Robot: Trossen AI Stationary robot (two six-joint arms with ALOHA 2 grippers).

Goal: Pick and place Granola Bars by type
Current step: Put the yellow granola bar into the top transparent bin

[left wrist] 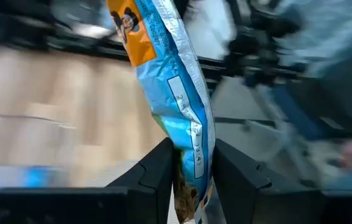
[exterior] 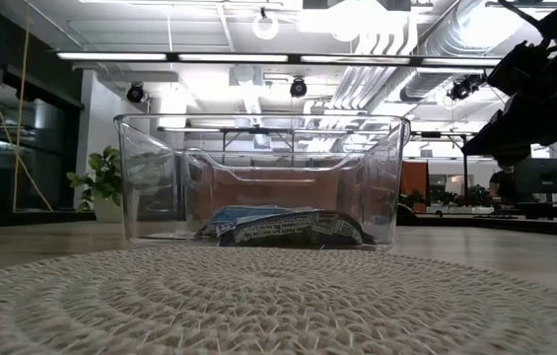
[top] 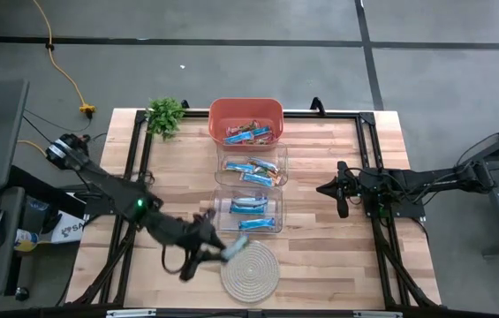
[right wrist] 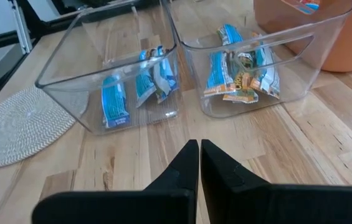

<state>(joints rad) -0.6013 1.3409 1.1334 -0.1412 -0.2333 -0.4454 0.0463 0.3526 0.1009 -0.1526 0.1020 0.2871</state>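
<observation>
My left gripper [top: 216, 249] is at the near middle of the table, over the left rim of the round woven coaster [top: 249, 269], and is shut on a light blue granola bar [left wrist: 176, 93] with an orange patch. More granola bars lie in the near clear bin [top: 249, 210], the middle clear bin [top: 251, 166] and the orange bin [top: 245, 122]. My right gripper [right wrist: 199, 152] waits shut at the table's right side, pointing toward the clear bins. My left gripper pinches the bar near one end [left wrist: 191, 165] between its two fingers [left wrist: 160, 171]. The fingers reach roughly level toward the table's right. The bar's long part sticks out past the fingertips, and in the high view the bar [top: 234, 252] hangs clear over the coaster's rim.
A small green plant [top: 166, 115] stands at the far left corner. The three bins form a row down the table's middle, with the coaster in front of them. Bare wood lies to the left and right of the row.
</observation>
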